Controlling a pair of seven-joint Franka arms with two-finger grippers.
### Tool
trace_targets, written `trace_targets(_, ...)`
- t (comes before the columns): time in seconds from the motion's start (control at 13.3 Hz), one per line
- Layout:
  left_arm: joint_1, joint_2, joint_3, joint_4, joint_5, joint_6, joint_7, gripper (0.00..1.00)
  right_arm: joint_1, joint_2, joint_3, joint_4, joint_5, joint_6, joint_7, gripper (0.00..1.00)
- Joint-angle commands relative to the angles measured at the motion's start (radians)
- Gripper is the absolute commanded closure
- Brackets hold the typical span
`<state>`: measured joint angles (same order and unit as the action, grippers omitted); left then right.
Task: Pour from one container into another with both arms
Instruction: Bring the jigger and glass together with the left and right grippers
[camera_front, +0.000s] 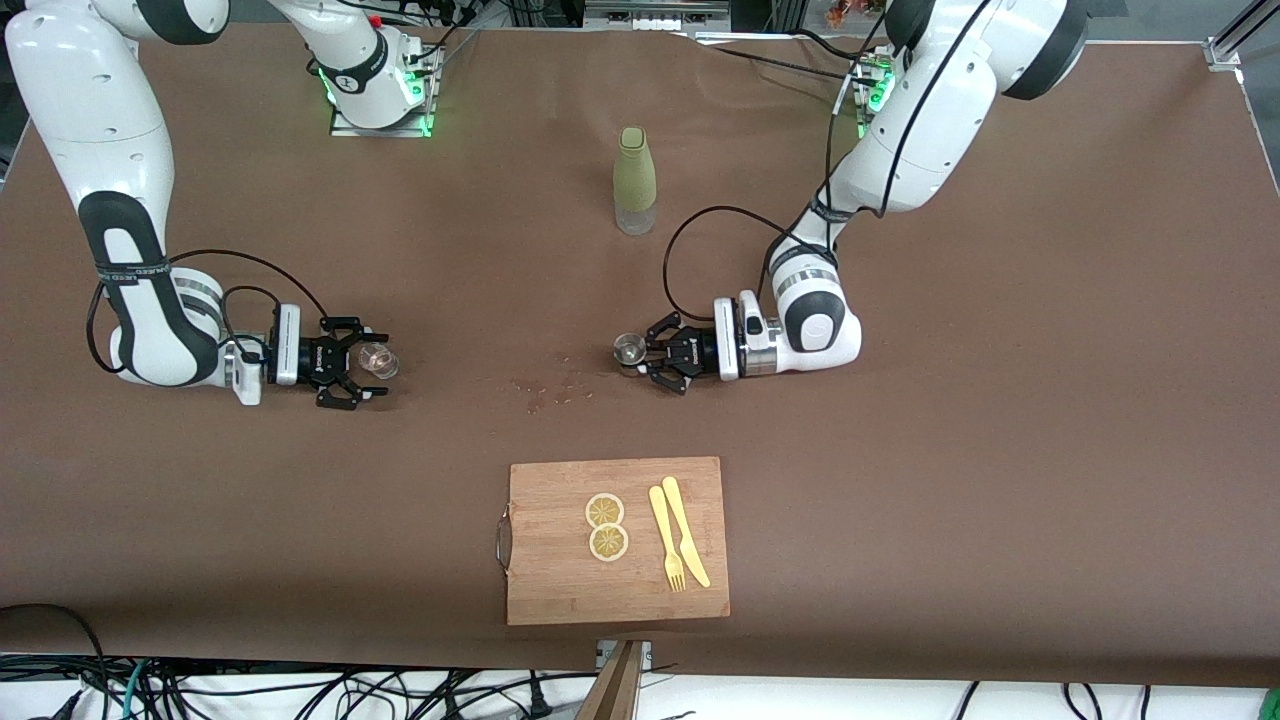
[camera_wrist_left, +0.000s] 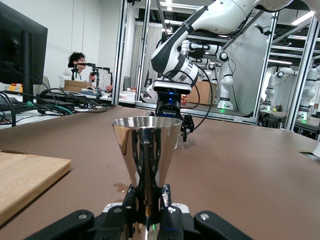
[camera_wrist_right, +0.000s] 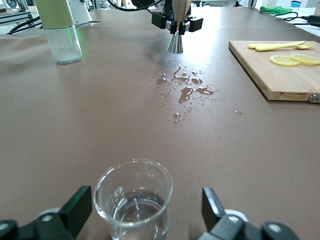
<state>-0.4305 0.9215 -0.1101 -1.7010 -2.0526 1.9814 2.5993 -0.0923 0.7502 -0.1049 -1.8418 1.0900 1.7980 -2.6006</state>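
Nearest the front camera, cutting board (camera_front: 617, 590); farther off, left gripper (camera_front: 652, 352) clamps metal cup (camera_front: 629, 348), right gripper (camera_front: 362, 372) flanks glass beaker (camera_front: 379, 360). Left wrist view: cup (camera_wrist_left: 146, 150) upright above table (camera_wrist_left: 240, 165), pinched at its narrow base. Right wrist view: beaker (camera_wrist_right: 133, 200) between spread fingers (camera_wrist_right: 75, 210), untouched; droplets (camera_wrist_right: 186, 90) toward cup

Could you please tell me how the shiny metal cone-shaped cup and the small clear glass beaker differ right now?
The shiny metal cone-shaped cup is opaque and flares upward; the small clear glass beaker is transparent, straight-sided, with liquid at its bottom. The left gripper is clamped on the cup; the open right gripper only flanks the beaker. Both are upright, spilled droplets between them.
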Motion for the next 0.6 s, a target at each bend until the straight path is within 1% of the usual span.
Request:
trace_targets(0.0,-0.042,0.056,-0.010,0.078,-0.061,0.048,0.062,1.00,-0.001,-0.003,-0.001,-0.013,0.022,-0.006,-0.016,0.22)
trace_targets(0.15,-0.057,0.059,-0.010,0.092,-0.066,0.080,0.064,1.00,0.000,-0.003,0.001,-0.014,0.024,-0.006,-0.012,0.24)
trace_targets(0.38,-0.086,0.071,-0.008,0.121,-0.115,0.109,0.064,1.00,-0.001,-0.002,0.007,-0.014,0.024,-0.006,-0.009,0.24)
trace_targets(0.53,-0.099,0.073,-0.010,0.138,-0.118,0.132,0.064,1.00,0.000,-0.002,0.007,-0.014,0.036,-0.006,-0.009,0.32)
